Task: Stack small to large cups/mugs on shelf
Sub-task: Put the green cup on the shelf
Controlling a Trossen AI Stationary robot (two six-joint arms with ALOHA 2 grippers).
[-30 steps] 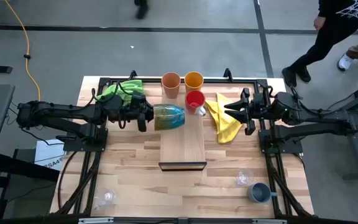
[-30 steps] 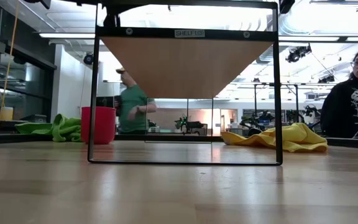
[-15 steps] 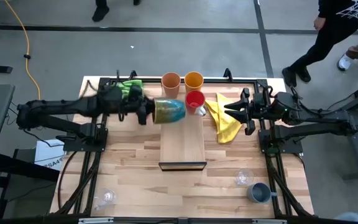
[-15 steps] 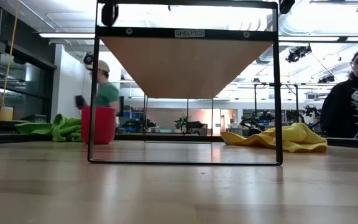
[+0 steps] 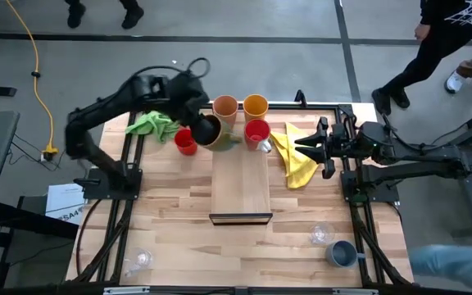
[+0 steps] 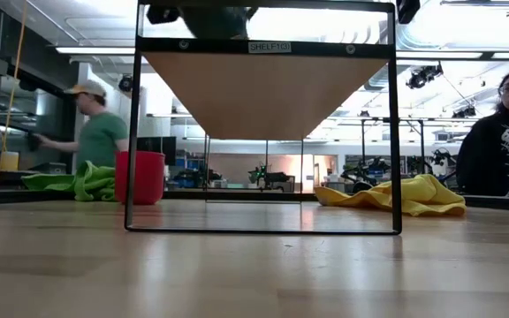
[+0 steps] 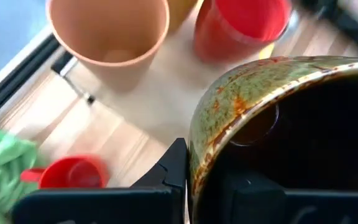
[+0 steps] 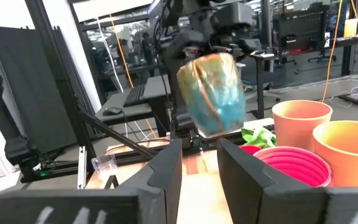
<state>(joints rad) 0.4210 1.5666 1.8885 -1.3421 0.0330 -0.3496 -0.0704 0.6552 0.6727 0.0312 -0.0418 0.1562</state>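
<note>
Wooden tabletop (image 5: 170,221) carries everything, with grey floor around it and people walking beyond the far edge. Nearest the front edge, on the right, stand a grey-blue mug (image 5: 340,253) and a small clear glass (image 5: 321,234) just beyond it; a second clear glass (image 5: 140,260) sits at the near left corner. From the table's middle the shelf (image 5: 241,188), a light-wood board with a dark front edge, runs toward the far side.

Above the shelf's far left corner the left gripper (image 5: 193,124) is clamped on the rim of a large glazed mug (image 5: 211,131), mottled green and rust outside and dark inside, lifted clear of the table and tilted. Its wrist view shows one finger (image 7: 173,168) pressed against the mug's outer wall. Left of it a red mug (image 5: 185,141) stands on the tabletop, next to a green cloth (image 5: 150,124).

At the shelf's far end stands another red mug (image 5: 257,131), and behind it a peach tumbler (image 5: 225,108) with an orange tumbler (image 5: 255,106) to its right. A yellow cloth (image 5: 295,161) lies right of the shelf. Beside that cloth the right gripper (image 5: 311,148) waits, jaws partly apart and holding nothing.

Beyond the table, the low view shows a person in a green shirt (image 6: 98,132) at the left and a person in a black top (image 6: 500,146) at the right.
</note>
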